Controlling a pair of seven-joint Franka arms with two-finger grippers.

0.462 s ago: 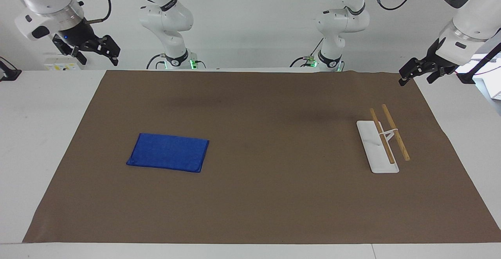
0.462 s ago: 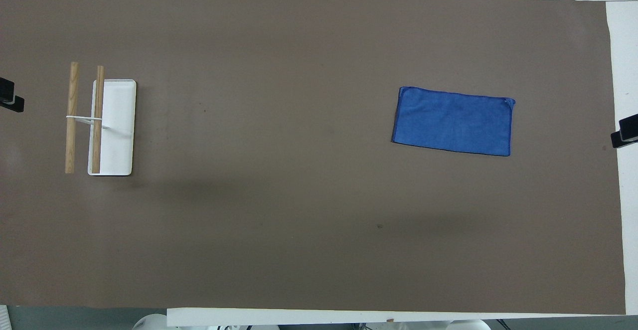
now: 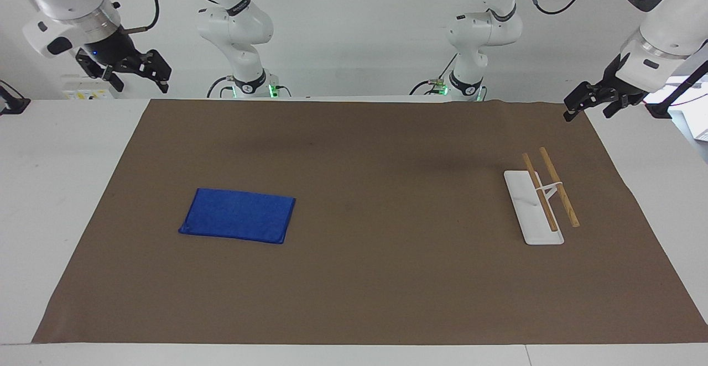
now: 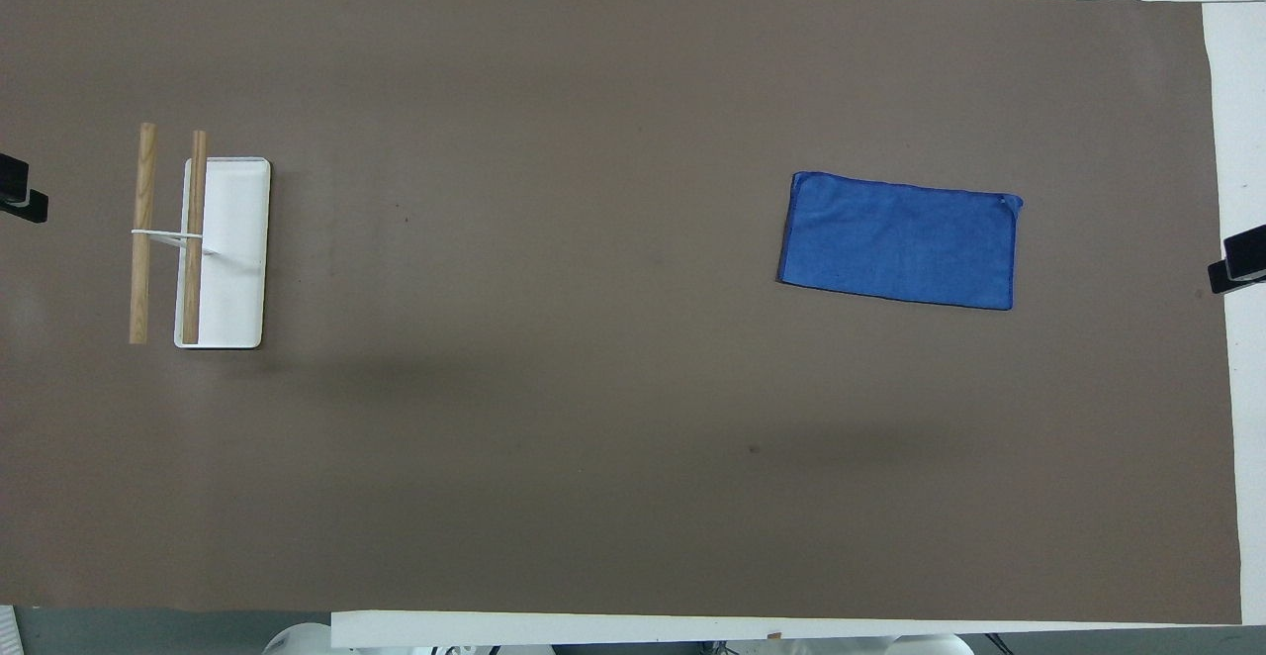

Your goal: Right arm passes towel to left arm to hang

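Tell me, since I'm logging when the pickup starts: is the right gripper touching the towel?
Apart. The facing view shows the right gripper raised at the mat's corner, with bare mat between it and the flat towel.

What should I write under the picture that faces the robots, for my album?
Blue towel lies flat on the brown mat, rack waits empty, both open grippers, right and left, raised.

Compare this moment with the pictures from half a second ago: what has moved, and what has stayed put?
Only the right end effector has shifted slightly near its corner of the table, still open and empty. Nothing was taken hold of or let go. The left end effector stays open above its corner, the towel lies flat on the mat, and the rack is unmoved.
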